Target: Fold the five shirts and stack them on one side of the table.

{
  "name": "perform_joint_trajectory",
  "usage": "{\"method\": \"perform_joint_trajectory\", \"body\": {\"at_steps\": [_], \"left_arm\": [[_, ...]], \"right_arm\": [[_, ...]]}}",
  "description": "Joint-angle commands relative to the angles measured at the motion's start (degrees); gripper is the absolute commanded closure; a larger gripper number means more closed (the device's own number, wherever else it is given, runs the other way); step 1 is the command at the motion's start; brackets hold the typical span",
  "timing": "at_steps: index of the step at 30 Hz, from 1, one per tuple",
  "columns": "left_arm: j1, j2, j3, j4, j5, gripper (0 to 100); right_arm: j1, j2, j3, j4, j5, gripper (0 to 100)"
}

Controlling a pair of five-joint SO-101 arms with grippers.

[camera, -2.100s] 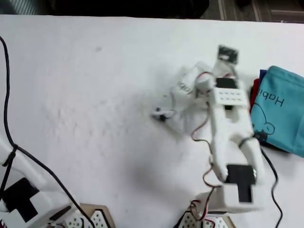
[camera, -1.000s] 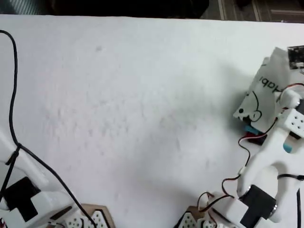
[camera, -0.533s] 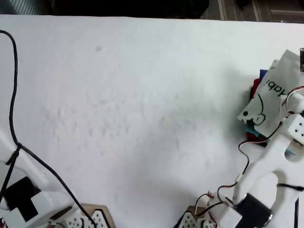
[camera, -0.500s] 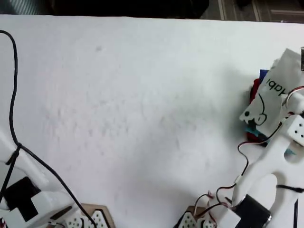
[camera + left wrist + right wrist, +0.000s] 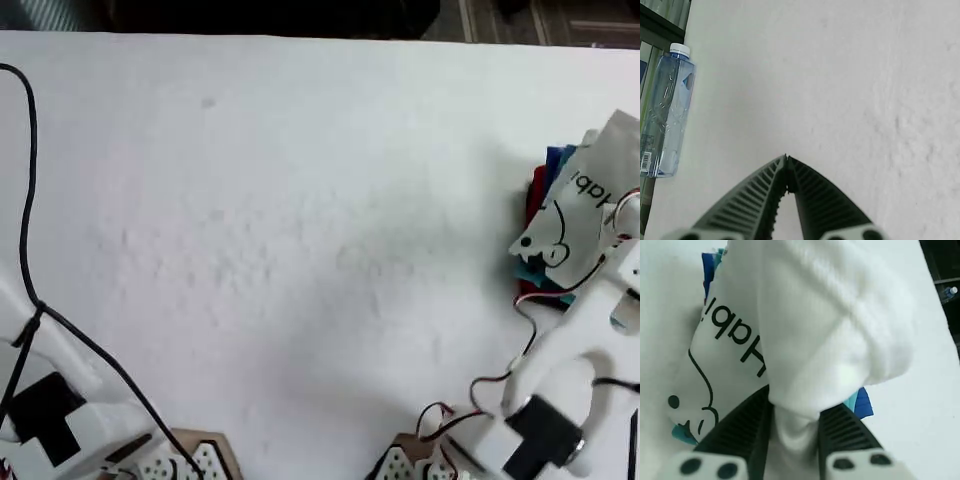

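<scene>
Nearby, bottle (image 5: 667,110); cable (image 5: 24,200) crosses table (image 5: 300,180); shirt (image 5: 830,315) clamped.

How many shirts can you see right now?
4, piled at the right edge of the table: white shirt on top, in the right gripper; teal shirt, blue shirt, red shirt beneath. Others may be hidden.

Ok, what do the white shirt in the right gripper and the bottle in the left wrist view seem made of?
The white shirt: soft matte knit cloth, by its fine ribbed weave and rounded folds; likely cotton, but unsure. The bottle: clear glossy plastic, by its see-through ridged wall and white cap.
</scene>
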Motion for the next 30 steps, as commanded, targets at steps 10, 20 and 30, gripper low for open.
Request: {"method": "perform_joint_trajectory", "body": {"at_steps": [10, 20, 30], "left_arm": [[0.2, -1.5, -0.2, -0.7, -0.4, 97], [0.3, -1.4, -0.2, -0.7, -0.4, 97], [0.3, -1.4, -0.2, -0.7, -0.3, 97]], "right_arm": [[3.5, 11.6, -19.0, 1.5, -0.4, 61.8], [2.0, 11.4, -29.2, 16.3, -0.4, 67.3], [-7.0, 14.4, -29.6, 19.8, -4.4, 96.9]]}}
